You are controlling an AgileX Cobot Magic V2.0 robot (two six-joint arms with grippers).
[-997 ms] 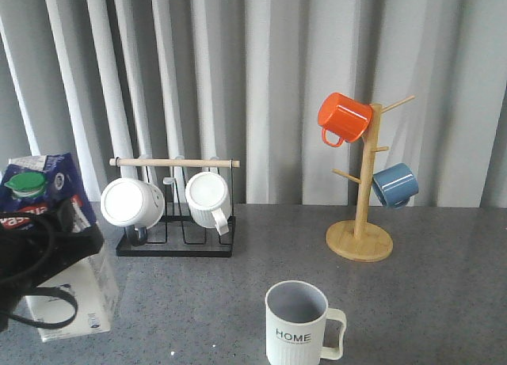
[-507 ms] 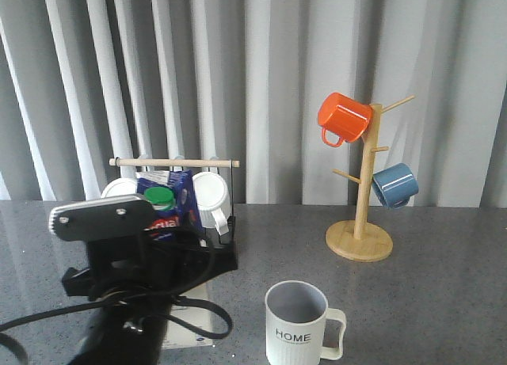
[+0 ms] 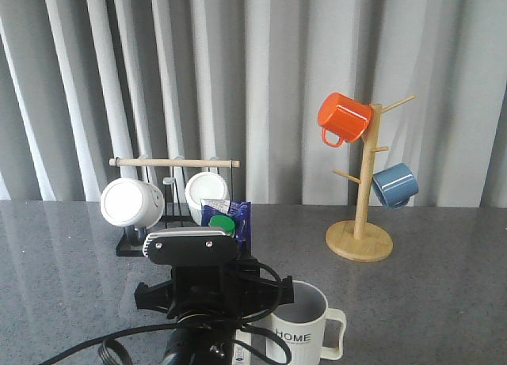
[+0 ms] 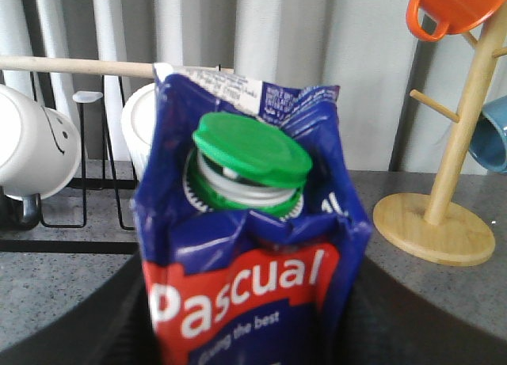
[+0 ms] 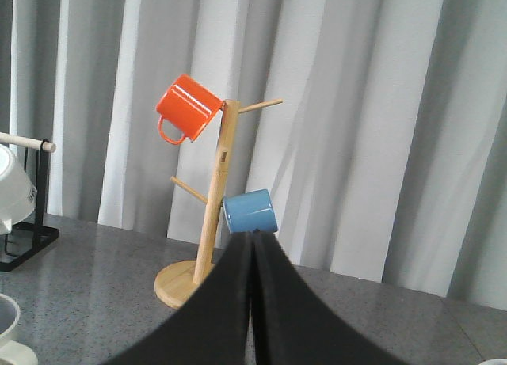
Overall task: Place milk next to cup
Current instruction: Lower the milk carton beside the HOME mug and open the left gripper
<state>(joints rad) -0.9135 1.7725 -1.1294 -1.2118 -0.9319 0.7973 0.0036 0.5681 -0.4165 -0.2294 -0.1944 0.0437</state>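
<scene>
The milk [image 3: 228,219] is a dark-blue carton with a green cap; only its top shows above my left arm in the front view. In the left wrist view the milk [image 4: 253,246] fills the middle, red "Pascual" logo facing the camera. My left gripper [image 4: 249,337] is shut on it, with dark fingers [image 4: 87,337] on both sides. The cup [image 3: 305,329], a ribbed pale mug marked "HOME", stands at the front just right of my left arm. My right gripper [image 5: 253,242] is shut and empty, off to the right, out of the front view.
A black wire rack [image 3: 176,246] with two white mugs [image 3: 131,203] stands behind the milk. A wooden mug tree [image 3: 360,240] at the right carries an orange mug [image 3: 343,118] and a blue mug [image 3: 394,184]. A grey curtain closes the back.
My left arm has carried the milk from the far left edge rightwards across the table; it now sits just left of the cup. The cup and racks have not moved.
</scene>
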